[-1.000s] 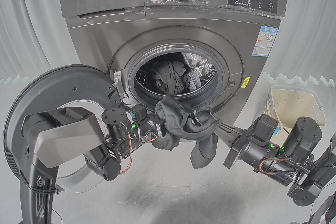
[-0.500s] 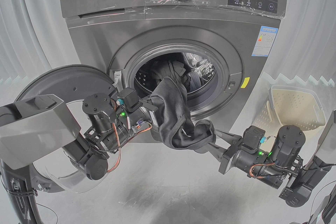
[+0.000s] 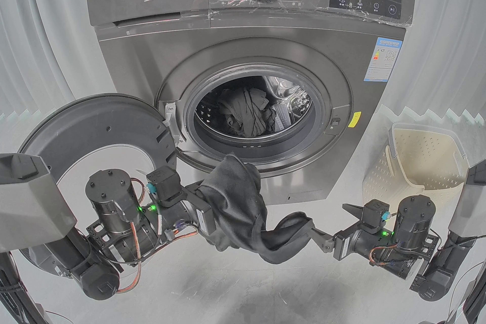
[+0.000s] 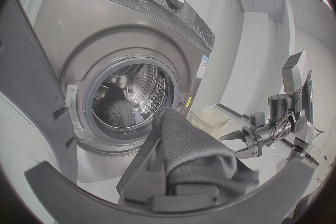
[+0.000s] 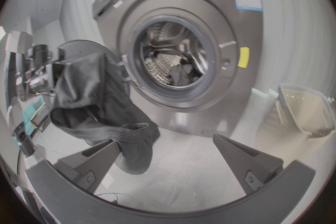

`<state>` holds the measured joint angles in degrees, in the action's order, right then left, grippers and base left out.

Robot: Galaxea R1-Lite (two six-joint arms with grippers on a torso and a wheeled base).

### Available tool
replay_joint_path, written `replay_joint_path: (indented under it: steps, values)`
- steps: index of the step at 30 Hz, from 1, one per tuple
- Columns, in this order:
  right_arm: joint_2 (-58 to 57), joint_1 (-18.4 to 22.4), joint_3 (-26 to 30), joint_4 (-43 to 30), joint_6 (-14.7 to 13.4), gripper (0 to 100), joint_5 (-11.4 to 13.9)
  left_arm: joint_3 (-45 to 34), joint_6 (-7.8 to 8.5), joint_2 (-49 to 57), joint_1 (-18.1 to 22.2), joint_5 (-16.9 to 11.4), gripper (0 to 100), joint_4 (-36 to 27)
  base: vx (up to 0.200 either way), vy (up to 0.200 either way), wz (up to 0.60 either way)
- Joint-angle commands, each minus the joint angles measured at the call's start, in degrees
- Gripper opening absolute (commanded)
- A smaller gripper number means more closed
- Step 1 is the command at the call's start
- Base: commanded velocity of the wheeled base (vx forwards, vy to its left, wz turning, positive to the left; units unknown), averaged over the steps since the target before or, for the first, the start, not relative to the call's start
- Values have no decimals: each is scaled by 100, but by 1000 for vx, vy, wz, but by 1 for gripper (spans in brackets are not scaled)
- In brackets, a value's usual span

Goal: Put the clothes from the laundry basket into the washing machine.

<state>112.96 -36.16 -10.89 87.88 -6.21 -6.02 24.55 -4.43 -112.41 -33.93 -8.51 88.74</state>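
Left gripper point(image 4: 171, 186) is clamped on the dark garment point(image 3: 243, 208) - cloth bunched between the fingers and draped over them. The garment hangs in front of the washing machine point(image 3: 243, 36), just below the lower rim of the port, outside the drum point(image 3: 283, 102). From the left gripper it sags down and across to the right, where its far end reaches the lower finger of the right gripper point(image 3: 329, 219). Right gripper jaws are spread wide and hold nothing; can't tell whether the cloth actually touches that finger. The door point(image 3: 96, 132) is swung fully open to the left. Dark clothes point(image 3: 245, 112) already lie inside the drum. The laundry basket point(image 3: 430, 158) is on the floor to the right of the machine, near the right arm.
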Motion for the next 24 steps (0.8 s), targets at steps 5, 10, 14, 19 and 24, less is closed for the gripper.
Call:
replay_joint_path:
  steps: [5, 10, 14, 19, 24]
  values:
    - [376, 381, 377, 1, -135, 100, -154, -82, 3, 263, -26, 508, 0, 12, 0, 0, 0]
    - [121, 250, 974, 27, -83, 100, 330, 138, 21, 52, 106, 754, 0, 12, 0, 0, 0]
    - [25, 267, 1080, 18, -47, 100, 576, 182, 38, -27, 106, 816, 0, 12, 0, 0, 0]
    - [235, 496, 966, 18, -30, 100, 391, 129, 100, -9, 26, 886, 0, 12, 0, 0, 0]
    - [376, 531, 807, 27, -39, 100, 330, 85, 100, -9, 9, 912, 0, 12, 0, 0, 0]
